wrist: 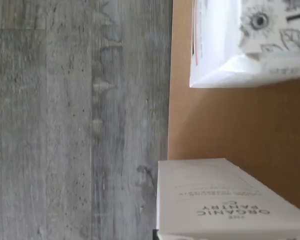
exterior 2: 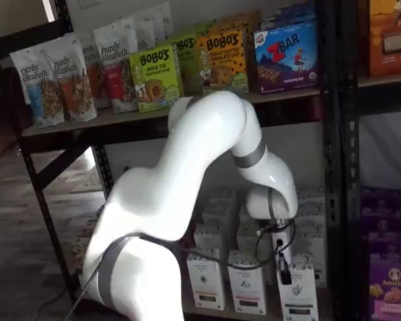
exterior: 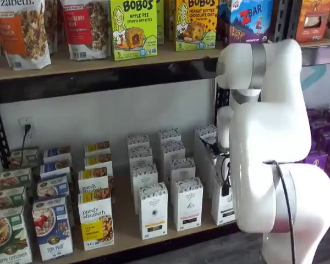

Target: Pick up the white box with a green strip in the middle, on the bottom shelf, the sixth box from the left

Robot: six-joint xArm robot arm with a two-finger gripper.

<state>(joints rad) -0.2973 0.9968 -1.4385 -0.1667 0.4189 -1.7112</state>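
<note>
The bottom shelf point(exterior: 125, 230) carries rows of boxes. The white box point(exterior: 223, 208) at the front of the right-hand row stands just under my arm; it also shows in a shelf view point(exterior 2: 298, 294). My gripper point(exterior: 225, 188) hangs low over that row, close above the front box, and it shows in both shelf views point(exterior 2: 285, 273). Only dark finger parts and a cable show, so I cannot tell whether it is open. The wrist view, turned on its side, shows the tan shelf board point(wrist: 220, 125), a white "Organic Pantry" box point(wrist: 230, 205) and a white box with a flower drawing point(wrist: 255, 40).
Similar white boxes point(exterior: 153, 212) point(exterior: 187, 203) stand in rows left of the target. Purely Elizabeth boxes point(exterior: 96, 220) and other cereal boxes point(exterior: 52, 228) are further left. The upper shelf point(exterior: 99, 60) holds Bobo's boxes. Purple boxes point(exterior 2: 387, 281) fill the neighbouring rack. Grey floor point(wrist: 65, 125) lies before the shelf.
</note>
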